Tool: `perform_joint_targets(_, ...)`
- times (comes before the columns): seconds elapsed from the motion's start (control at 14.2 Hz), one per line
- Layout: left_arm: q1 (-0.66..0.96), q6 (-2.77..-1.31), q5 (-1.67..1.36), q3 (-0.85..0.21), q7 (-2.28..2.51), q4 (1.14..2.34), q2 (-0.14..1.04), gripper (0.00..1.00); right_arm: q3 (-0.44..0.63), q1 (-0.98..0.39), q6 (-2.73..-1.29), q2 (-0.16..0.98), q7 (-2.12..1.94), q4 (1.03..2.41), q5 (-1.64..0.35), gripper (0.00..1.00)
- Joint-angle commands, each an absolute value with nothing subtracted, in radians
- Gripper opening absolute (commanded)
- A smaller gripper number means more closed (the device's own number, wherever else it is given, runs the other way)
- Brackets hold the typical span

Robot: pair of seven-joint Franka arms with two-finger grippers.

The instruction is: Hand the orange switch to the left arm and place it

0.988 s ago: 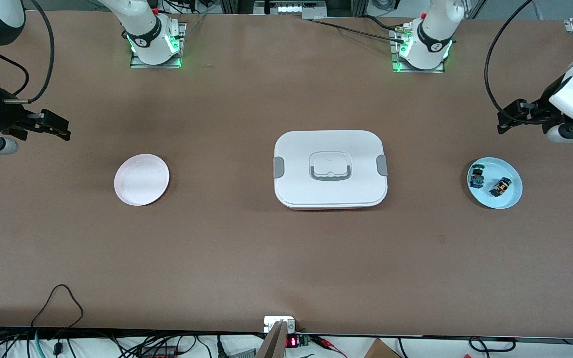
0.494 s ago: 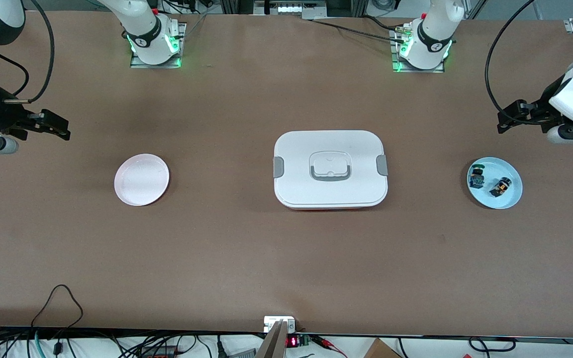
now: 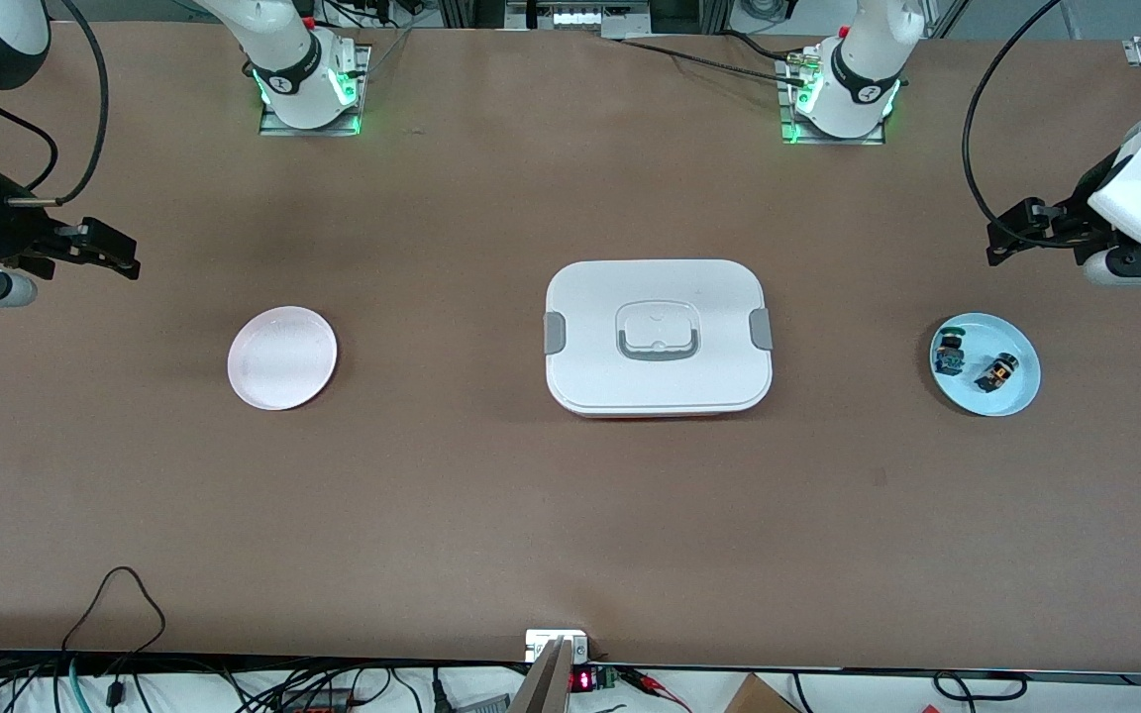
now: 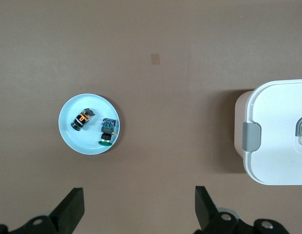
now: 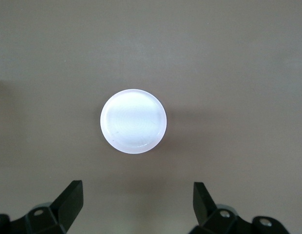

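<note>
item 1, change: over the last second the left gripper (image 3: 1014,231) is drifting only slightly over the table (image 3: 570,515) at the left arm's end; nothing else is shifting. i am reading this as the very start of the reach, with no pickup begun.

item 2, left gripper: its fingers are standing wide apart and holding nothing. it is hanging over bare table just beside the blue plate (image 3: 1022,394), off the plate's edge farther from the front camera.

item 3, orange switch (image 3: 997,371): lying on its side in the blue plate, beside a green-topped switch (image 3: 949,353) and nearer to the front camera than it. it is sitting well apart from the left gripper, which i am judging must come over the plate and descend.

item 4, right gripper (image 3: 113,254): waiting over the right arm's end, fingers wide, empty, near the pink plate (image 3: 282,357).

item 5, box (image 3: 659,287): sitting closed mid-table between the two plates, so i am planning a handover route over or around it.
</note>
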State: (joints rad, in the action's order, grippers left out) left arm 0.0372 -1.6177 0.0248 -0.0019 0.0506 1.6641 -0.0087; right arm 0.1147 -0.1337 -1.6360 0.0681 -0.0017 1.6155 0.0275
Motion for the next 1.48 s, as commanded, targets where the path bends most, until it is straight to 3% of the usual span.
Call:
perform_joint_targets(0.0, 0.041, -1.618, 0.014, 0.005, 0.043, 1.671, -0.017, 1.00, 0.118, -0.138, -1.618, 0.055, -0.011, 1.611, 0.014, 1.00)
perform_joint_targets(1.41, 0.040, -1.617, 0.014, 0.009, 0.043, 1.654, -0.002, 1.00, 0.118, -0.138, -1.618, 0.054, -0.014, 1.611, 0.014, 1.00)
